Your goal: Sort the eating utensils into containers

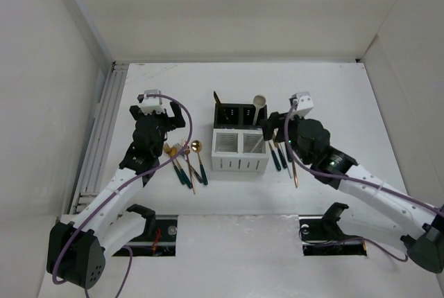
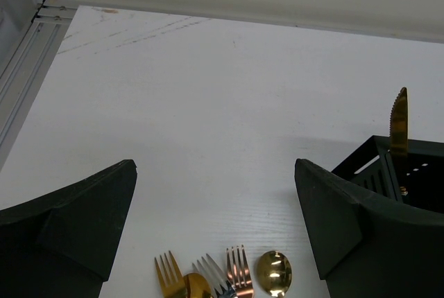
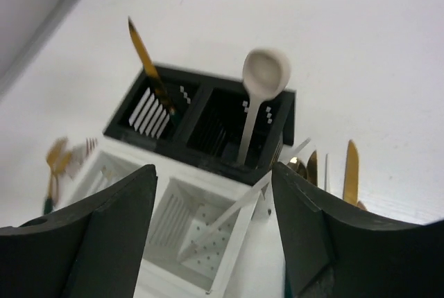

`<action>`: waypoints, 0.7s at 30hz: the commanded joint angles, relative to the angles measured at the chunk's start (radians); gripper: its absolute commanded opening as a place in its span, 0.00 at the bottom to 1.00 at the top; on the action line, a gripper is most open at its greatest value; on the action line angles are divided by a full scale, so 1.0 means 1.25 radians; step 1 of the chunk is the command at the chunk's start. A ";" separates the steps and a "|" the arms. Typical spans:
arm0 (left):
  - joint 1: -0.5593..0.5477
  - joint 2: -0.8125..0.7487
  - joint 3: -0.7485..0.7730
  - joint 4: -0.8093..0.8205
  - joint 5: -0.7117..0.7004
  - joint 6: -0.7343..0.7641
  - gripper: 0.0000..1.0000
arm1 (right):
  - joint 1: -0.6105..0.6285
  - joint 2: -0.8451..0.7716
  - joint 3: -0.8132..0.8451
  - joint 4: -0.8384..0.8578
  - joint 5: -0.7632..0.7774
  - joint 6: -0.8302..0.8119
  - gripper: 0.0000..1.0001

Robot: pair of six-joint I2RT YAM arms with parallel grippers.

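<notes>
Right gripper (image 3: 214,173) spread over the bins (image 1: 239,162), empty; the white stick (image 3: 229,211) leans across the near-right bin and could tip out if nudged; left gripper (image 2: 215,166) spread left of bins.

No text, label, brand, number or sign can be read in any of the three views
</notes>
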 commanded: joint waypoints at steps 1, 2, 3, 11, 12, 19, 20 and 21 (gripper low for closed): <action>0.003 -0.020 0.001 0.040 0.005 0.008 0.96 | 0.001 -0.074 0.095 -0.092 0.131 0.041 0.73; 0.003 -0.020 0.001 0.040 0.005 0.008 0.96 | -0.008 -0.074 0.131 -0.147 0.162 0.067 0.73; 0.003 -0.020 0.001 0.040 0.005 0.008 0.96 | -0.027 -0.057 0.152 -0.214 0.175 0.128 0.65; 0.003 -0.020 -0.008 0.040 0.012 0.001 0.96 | -0.379 0.196 0.185 -0.592 -0.213 0.148 0.18; 0.003 -0.020 -0.008 0.040 0.012 0.001 0.96 | -0.379 0.196 0.158 -0.592 -0.213 0.155 0.18; 0.003 -0.027 -0.023 0.040 0.012 -0.007 0.96 | -0.386 0.150 0.035 -0.555 -0.284 0.214 0.30; 0.003 -0.027 -0.023 0.047 0.012 -0.007 0.96 | -0.386 0.163 0.023 -0.546 -0.294 0.214 0.30; 0.003 -0.027 -0.023 0.047 0.012 -0.007 0.96 | -0.386 0.192 0.013 -0.537 -0.301 0.221 0.31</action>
